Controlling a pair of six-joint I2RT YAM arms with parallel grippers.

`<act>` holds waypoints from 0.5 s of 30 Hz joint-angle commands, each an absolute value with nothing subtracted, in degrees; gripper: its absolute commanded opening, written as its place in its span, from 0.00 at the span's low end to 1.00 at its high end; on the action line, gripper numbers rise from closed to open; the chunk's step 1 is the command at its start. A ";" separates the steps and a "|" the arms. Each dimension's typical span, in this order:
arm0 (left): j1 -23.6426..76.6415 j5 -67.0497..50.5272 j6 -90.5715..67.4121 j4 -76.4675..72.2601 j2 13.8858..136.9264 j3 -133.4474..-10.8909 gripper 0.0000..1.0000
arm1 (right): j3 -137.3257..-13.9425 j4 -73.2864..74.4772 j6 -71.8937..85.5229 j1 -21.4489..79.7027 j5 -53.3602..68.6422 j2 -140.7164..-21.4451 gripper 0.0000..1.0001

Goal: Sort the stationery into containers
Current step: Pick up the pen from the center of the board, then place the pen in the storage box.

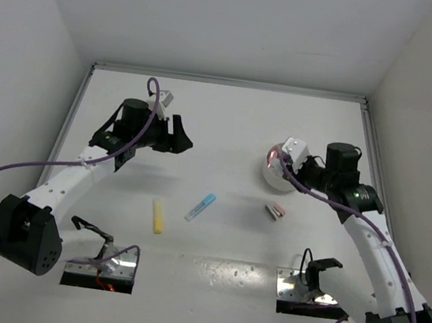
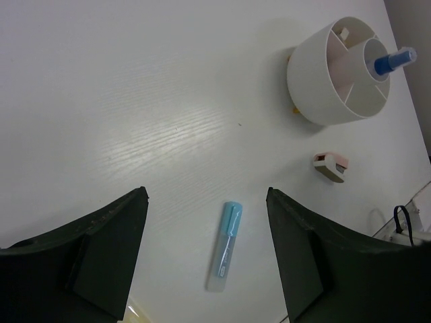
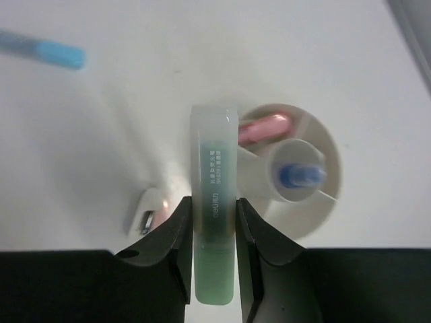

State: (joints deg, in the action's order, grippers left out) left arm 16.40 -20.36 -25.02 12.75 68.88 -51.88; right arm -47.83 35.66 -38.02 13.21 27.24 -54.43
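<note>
The round white divided dish [image 1: 272, 176] stands at mid right; it also shows in the left wrist view [image 2: 316, 94] and the right wrist view [image 3: 323, 202]. It holds a blue marker [image 3: 300, 175] in its centre cup and a pink stick [image 3: 262, 126]. My right gripper [image 3: 214, 217] is shut on a pastel green stick [image 3: 214, 202], held above the dish's left edge. My left gripper [image 2: 205, 222] is open and empty, high above a blue stick [image 2: 225, 243]. The blue stick [image 1: 200, 206], a yellow stick [image 1: 158, 216] and a brown-pink block [image 1: 275, 211] lie on the table.
The brown-pink block also shows in the left wrist view [image 2: 330, 167] and the right wrist view [image 3: 151, 215]. White walls enclose the table on the left, right and back. Two metal base plates [image 1: 103, 262] [image 1: 303, 288] with cables sit at the near edge.
</note>
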 commanded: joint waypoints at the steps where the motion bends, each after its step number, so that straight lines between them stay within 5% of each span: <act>1: 16.08 -21.36 -24.35 10.72 67.15 -51.77 0.77 | -46.77 19.82 -15.26 12.92 11.21 -52.13 0.00; 5: 16.08 -21.36 -24.35 10.72 67.15 -51.25 0.77 | -43.07 9.42 3.14 12.39 -14.70 -50.54 0.00; 15: 16.08 -21.36 -24.35 10.72 67.68 -51.24 0.77 | -36.04 -1.04 18.72 11.34 -22.07 -52.99 0.00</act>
State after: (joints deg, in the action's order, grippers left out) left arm 16.40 -20.38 -24.95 12.73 68.88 -51.44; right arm -38.13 6.61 11.62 11.73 -18.98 -51.83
